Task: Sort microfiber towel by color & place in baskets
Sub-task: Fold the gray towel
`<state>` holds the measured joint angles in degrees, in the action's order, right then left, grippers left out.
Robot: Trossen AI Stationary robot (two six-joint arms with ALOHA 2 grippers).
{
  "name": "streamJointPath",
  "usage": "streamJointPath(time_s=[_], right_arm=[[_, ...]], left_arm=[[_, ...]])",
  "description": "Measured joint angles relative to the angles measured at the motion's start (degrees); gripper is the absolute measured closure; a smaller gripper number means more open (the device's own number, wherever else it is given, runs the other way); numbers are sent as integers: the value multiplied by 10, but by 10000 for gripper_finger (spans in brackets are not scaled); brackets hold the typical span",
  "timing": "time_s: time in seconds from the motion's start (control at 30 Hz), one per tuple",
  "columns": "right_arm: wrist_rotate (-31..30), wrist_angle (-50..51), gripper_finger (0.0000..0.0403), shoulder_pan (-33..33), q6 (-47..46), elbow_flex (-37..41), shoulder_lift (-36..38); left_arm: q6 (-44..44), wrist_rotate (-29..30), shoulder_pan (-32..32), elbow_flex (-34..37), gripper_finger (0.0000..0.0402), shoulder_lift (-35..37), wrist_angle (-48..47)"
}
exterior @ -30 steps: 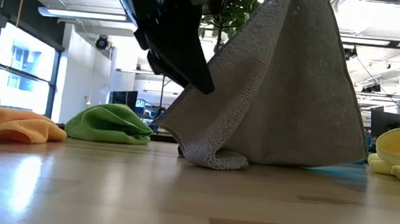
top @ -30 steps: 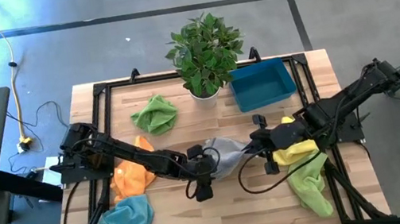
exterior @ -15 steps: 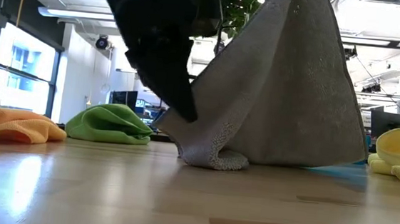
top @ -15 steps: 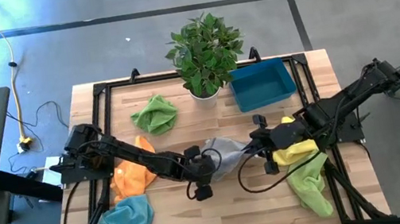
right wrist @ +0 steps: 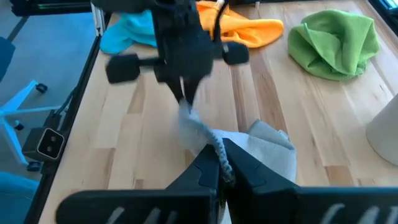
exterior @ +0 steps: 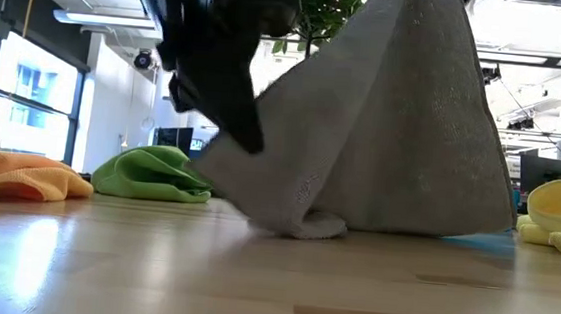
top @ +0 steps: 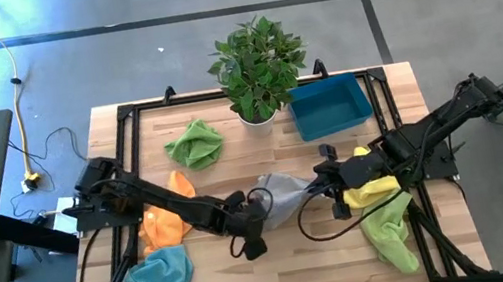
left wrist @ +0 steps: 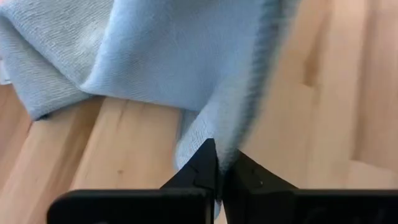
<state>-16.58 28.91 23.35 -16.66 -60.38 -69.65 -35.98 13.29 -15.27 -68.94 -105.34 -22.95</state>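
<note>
A grey towel (top: 283,195) stands mid-table like a tent (exterior: 392,136), held between both grippers. My left gripper (top: 259,213) is shut on its left side and shows dark in the low view (exterior: 247,139). My right gripper (top: 316,189) is shut on its right side, lifted. The blue basket (top: 330,105) sits at the far right next to a potted plant (top: 258,64). Around them lie a green towel (top: 194,143), an orange one (top: 167,215), a light blue one (top: 164,281), a yellow one (top: 376,189) and a lime one (top: 392,230). My left gripper pinches a fold at the grey towel's left edge (left wrist: 211,127) between its two fingers. The fingers (exterior: 243,124) come slanting down from the table's left. Below them the cloth runs taut to the bottom hem (exterior: 305,222), which lies on the table. My right gripper pinches the towel's stitched edge (right wrist: 214,144) between its two fingers, coming from the table's right. That part is lifted and is the top of the tent (exterior: 412,12); the cloth hangs spread below it down to the table.
Black frame rails (top: 128,130) run along the table's edges. Bare wood (top: 282,268) lies at the near middle, between the light blue and lime towels. The yellow towel lies under my right arm.
My left gripper has dropped lower and moved a little toward the table's left and near edges, taking hold of the grey towel's left edge. That edge is drawn out leftward and taut; the towel's top and bottom hem have stayed where they were.
</note>
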Motion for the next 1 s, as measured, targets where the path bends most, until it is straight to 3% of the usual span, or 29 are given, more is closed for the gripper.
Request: streamJointPath(time_s=[0.17,0.33,0.6,0.77,1.0], right_arm=[[0,11,403,-2,0,0,0],[0,-2,403,-15,2,0,0],[-44,-44,403,-48,16,0,0],[-44,-85,403,-57,38,0,4],[-61,-126,403,-57,78,0,29]], left_arm=[[-27,11,-11,-12,401,50,-90],[-21,50,-14,-72,401,87,-232],[38,169,-11,-218,401,100,-426],[47,216,-5,-288,401,100,-495],[47,234,10,-339,401,100,-568]])
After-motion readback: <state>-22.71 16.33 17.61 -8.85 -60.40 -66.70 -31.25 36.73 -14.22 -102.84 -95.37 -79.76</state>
